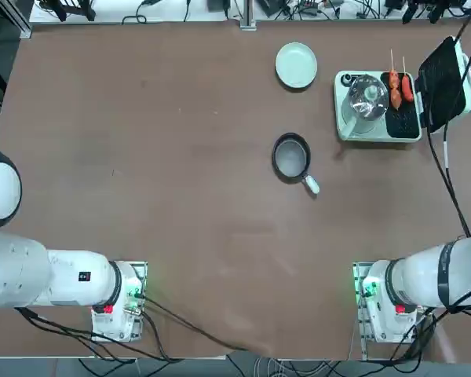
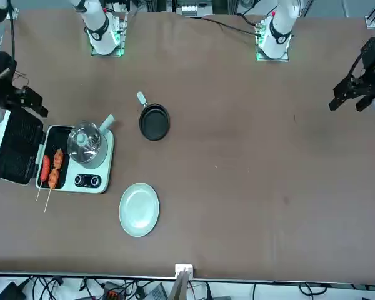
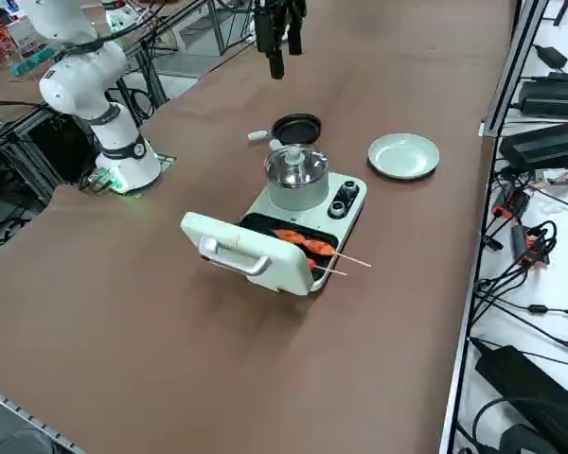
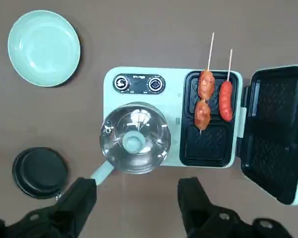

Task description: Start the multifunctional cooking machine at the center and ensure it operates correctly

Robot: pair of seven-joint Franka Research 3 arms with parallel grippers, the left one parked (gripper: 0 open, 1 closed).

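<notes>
The multifunctional cooking machine is a pale green box; it stands toward the far right of the table in the top view. Its glass-lidded pot sits beside a black grill plate carrying two skewers of sausages. The black hinged lid lies swung open. Two round knobs sit on the panel behind the pot. My right gripper hangs high above the machine, open, with nothing between its fingers and touching nothing. It also shows in the right side view, gripper.
A small black frying pan with a white handle lies on the robot's side of the machine, toward the table's centre. A round pale green plate rests near the far edge. A black cable of my right arm crosses the machine's lid in the top view.
</notes>
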